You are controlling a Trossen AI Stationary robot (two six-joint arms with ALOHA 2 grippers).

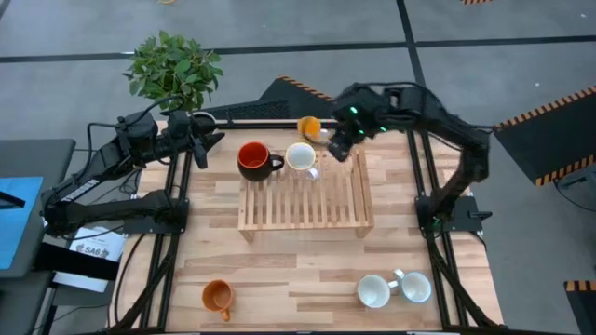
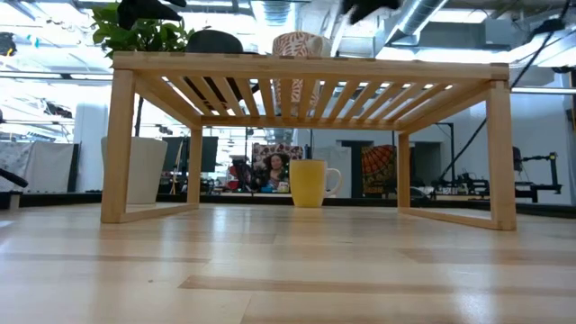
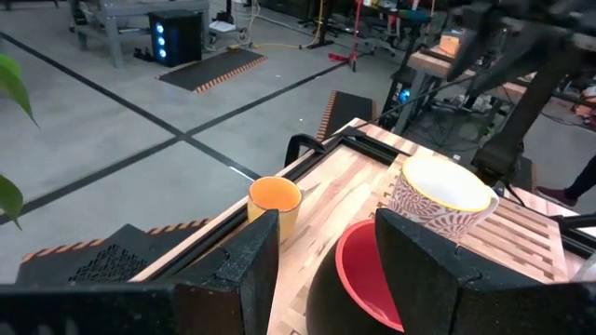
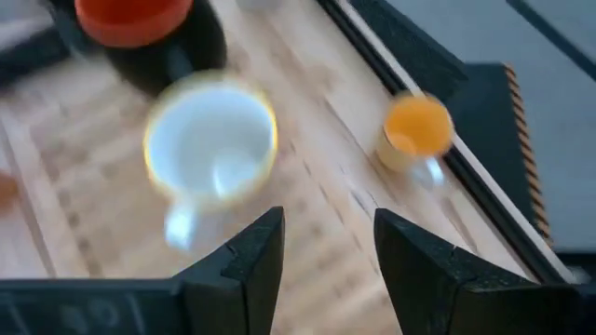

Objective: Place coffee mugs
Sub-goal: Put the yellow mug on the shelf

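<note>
Just below the right gripper (image 1: 337, 149), fingers apart and empty: patterned white mug (image 1: 301, 157), empty, on the slatted wooden rack (image 1: 307, 209). Beside it, red mug (image 1: 253, 160), empty. Yellow-orange mug (image 1: 309, 127) just behind, on table (image 1: 279, 270). Left gripper (image 1: 200, 149), fingers apart, empty, near red mug. Orange mug (image 1: 217, 297) and two white mugs (image 1: 391, 288), near edge.

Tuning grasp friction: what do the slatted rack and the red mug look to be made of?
Rack: light unfinished-looking wood, maybe bamboo; pale grain and parallel slats show, matte with little shine. Red mug: looks like glazed ceramic; smooth glossy red inside, dark outer wall and black handle. Ceramic is a guess from the look; coated metal can't be ruled out.
</note>
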